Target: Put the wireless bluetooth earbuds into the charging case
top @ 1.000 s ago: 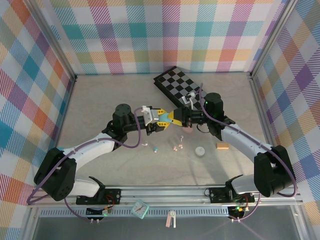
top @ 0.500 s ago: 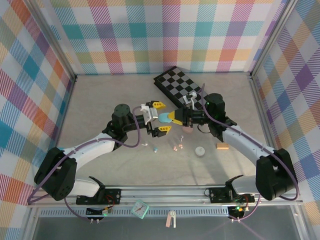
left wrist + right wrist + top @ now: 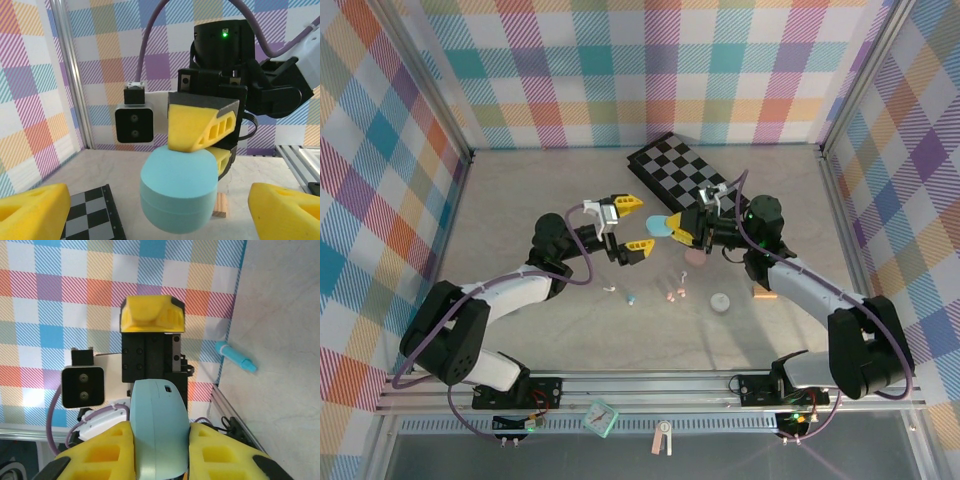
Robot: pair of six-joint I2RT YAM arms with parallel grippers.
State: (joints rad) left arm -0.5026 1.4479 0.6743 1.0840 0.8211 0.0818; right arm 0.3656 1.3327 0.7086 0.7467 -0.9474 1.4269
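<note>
My right gripper (image 3: 672,228) is shut on the pale teal charging case (image 3: 659,225) and holds it above the table. Its lid is closed, with the seam visible (image 3: 179,190). In the right wrist view the case (image 3: 159,430) is pinched between the yellow fingers (image 3: 102,452). My left gripper (image 3: 633,224) is open, one finger on each side of the case without touching it. Several tiny earbuds lie on the table below: a pale blue one (image 3: 631,298), a pink pair (image 3: 672,296), one more (image 3: 682,276) and a white one (image 3: 610,290).
A pink case (image 3: 695,257) lies under the right gripper. A white round piece (image 3: 720,302) and a small wooden block (image 3: 763,293) sit to the right. A checkerboard (image 3: 672,165) lies at the back. Plaid walls close in three sides.
The left gripper opened, let go of the teal case and drew back a little to the left. The right gripper closed on the case and now carries it alone.
</note>
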